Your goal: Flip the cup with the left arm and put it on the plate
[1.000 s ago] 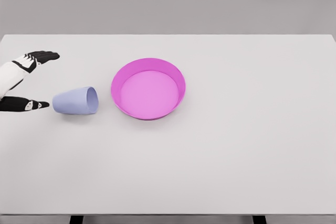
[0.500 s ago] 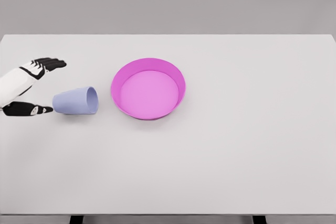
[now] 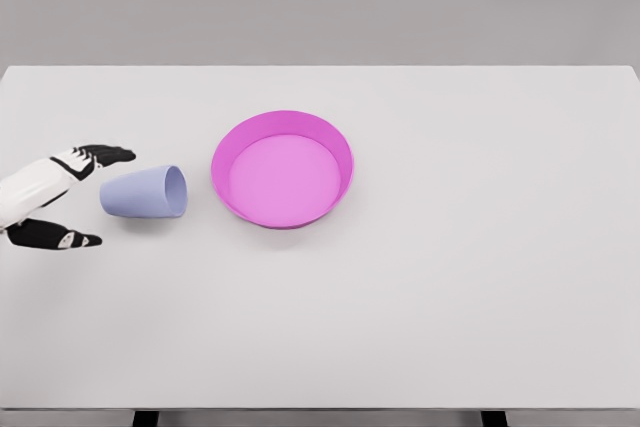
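A pale lavender cup (image 3: pixel 146 192) lies on its side on the white table (image 3: pixel 450 267), its mouth facing right toward a magenta plate (image 3: pixel 283 169) with a raised rim. My left hand (image 3: pixel 98 197) comes in from the left edge, just left of the cup's closed base. Its black fingers (image 3: pixel 108 155) reach above the cup's back end and the thumb (image 3: pixel 62 238) sits below and to the left. The hand is open and holds nothing; I cannot tell if a fingertip touches the cup. The right arm is not in view.
The left hand has dropped toward the near side and shifted slightly right, so its fingers now sit level with the cup's base. Cup and plate have not moved.
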{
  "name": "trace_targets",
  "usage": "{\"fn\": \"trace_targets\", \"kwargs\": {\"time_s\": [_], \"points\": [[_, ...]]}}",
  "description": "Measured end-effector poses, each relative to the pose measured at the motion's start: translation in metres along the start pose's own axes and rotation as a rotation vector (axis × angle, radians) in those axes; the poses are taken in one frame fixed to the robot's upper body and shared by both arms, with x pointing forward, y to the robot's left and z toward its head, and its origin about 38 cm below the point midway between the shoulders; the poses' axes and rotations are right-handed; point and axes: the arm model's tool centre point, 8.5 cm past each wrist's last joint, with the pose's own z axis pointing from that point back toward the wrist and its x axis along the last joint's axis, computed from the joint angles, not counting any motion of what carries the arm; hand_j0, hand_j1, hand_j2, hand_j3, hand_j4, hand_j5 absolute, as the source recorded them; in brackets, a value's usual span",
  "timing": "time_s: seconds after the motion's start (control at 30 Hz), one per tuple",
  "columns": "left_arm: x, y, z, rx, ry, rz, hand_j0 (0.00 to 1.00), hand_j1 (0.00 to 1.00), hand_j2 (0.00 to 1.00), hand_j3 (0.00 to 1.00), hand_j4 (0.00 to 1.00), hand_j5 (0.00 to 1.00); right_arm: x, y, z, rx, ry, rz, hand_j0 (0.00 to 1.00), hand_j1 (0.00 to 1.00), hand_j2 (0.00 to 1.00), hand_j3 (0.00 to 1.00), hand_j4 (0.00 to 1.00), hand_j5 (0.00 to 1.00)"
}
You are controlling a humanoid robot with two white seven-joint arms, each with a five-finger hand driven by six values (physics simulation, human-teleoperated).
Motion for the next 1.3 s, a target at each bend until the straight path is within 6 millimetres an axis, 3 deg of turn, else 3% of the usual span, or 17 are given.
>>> {"fn": "trace_targets", "kwargs": {"time_s": [0.23,0.37,0.53,0.77,0.83,1.0,1.3], "points": [[0.002,0.003,-0.001,-0.059,-0.018,0.002,1.00,1.00,1.00,1.00,1.00,1.00,0.000,0.000,0.000,0.000,0.000,0.000,1.00,1.00,1.00,1.00,1.00,1.00],[0.002,0.020,-0.003,-0.038,-0.027,-0.015,1.00,1.00,1.00,1.00,1.00,1.00,0.000,0.000,0.000,0.000,0.000,0.000,1.00,1.00,1.00,1.00,1.00,1.00],[0.004,0.028,-0.010,-0.031,-0.038,-0.028,1.00,1.00,1.00,1.00,1.00,1.00,0.000,0.000,0.000,0.000,0.000,0.000,1.00,1.00,1.00,1.00,1.00,1.00],[-0.012,0.017,-0.021,-0.052,0.121,0.064,1.00,1.00,1.00,1.00,1.00,1.00,0.000,0.000,0.000,0.000,0.000,0.000,1.00,1.00,1.00,1.00,1.00,1.00],[-0.013,0.028,-0.032,-0.032,0.139,0.063,1.00,1.00,1.00,1.00,1.00,1.00,0.000,0.000,0.000,0.000,0.000,0.000,1.00,1.00,1.00,1.00,1.00,1.00],[-0.019,0.012,-0.041,-0.071,0.219,0.120,1.00,1.00,1.00,1.00,1.00,1.00,0.000,0.000,0.000,0.000,0.000,0.000,1.00,1.00,1.00,1.00,1.00,1.00],[-0.014,-0.019,-0.057,-0.134,0.217,0.175,1.00,1.00,1.00,1.00,1.00,1.00,0.000,0.000,0.000,0.000,0.000,0.000,1.00,1.00,1.00,1.00,1.00,1.00]]}}
